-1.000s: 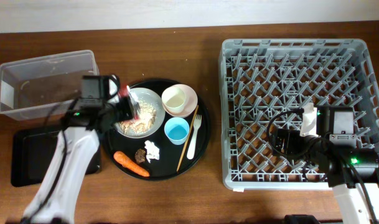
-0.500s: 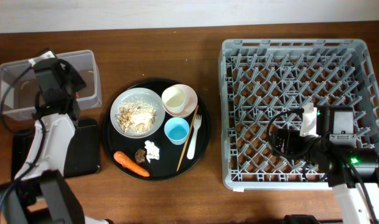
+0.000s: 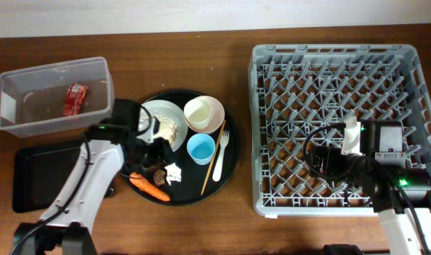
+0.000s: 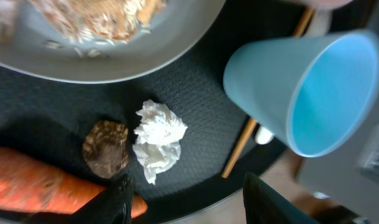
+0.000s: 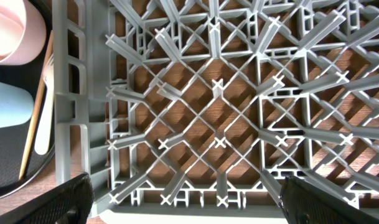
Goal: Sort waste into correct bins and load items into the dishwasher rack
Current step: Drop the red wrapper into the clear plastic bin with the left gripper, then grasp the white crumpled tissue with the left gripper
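The red wrapper (image 3: 75, 99) lies inside the clear tub (image 3: 31, 74). My left gripper (image 3: 158, 157) (image 4: 192, 202) hovers open over the round black tray (image 3: 229, 166), with nothing between its fingers. Just ahead of it are the crumpled tissue (image 4: 158, 140) (image 3: 173, 172), the brown lump (image 4: 106, 148) (image 3: 159, 176) and the carrot (image 4: 46, 186) (image 3: 150, 186). The plate (image 3: 174, 113) holds rice crumbs (image 3: 173, 129). A white cup (image 3: 199, 112) sits in the pink bowl (image 3: 217, 106), beside the blue cup (image 3: 200, 149), fork (image 3: 221, 152) and chopstick (image 3: 214, 157). My right gripper (image 3: 321, 163) (image 5: 192, 202) stands wide open above the grey rack (image 3: 335, 57).
The shallow black tray (image 3: 38, 180) lies at the front left, partly under my left arm. The rack (image 5: 220, 93) holds nothing that I can see. Bare brown table separates the round tray from the rack.
My left gripper carried the red wrapper from above the plate to the clear tub, let it go there, and has swung back open over the round tray. The right arm has not moved.
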Robot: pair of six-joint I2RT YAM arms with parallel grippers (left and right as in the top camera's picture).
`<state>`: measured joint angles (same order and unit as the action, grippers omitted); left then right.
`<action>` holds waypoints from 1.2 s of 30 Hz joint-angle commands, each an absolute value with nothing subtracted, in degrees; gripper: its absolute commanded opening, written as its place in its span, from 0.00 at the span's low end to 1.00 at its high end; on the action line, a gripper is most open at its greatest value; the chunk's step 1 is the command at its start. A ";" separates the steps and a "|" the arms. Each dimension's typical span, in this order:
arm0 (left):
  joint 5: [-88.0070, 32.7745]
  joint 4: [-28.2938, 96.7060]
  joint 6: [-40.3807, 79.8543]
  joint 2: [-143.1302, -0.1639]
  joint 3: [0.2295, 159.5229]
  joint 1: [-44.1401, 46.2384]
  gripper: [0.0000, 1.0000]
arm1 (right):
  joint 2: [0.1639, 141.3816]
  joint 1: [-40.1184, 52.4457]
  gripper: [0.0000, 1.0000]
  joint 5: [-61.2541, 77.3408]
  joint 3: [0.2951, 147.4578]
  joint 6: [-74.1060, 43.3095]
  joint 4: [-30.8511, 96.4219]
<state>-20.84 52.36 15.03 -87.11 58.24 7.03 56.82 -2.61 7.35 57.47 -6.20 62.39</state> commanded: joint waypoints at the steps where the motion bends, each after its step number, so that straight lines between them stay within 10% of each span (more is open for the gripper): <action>1: -15.70 48.03 15.22 -87.55 52.88 12.40 0.56 | 56.64 -2.26 0.99 6.85 58.57 -6.31 62.78; 18: -9.58 44.97 22.50 -87.55 46.44 16.47 0.44 | 56.64 -2.26 0.99 6.83 58.57 -6.28 63.05; 36: -7.03 42.81 22.50 -87.53 45.98 16.47 0.01 | 56.64 -2.26 0.99 6.83 58.57 -6.28 63.07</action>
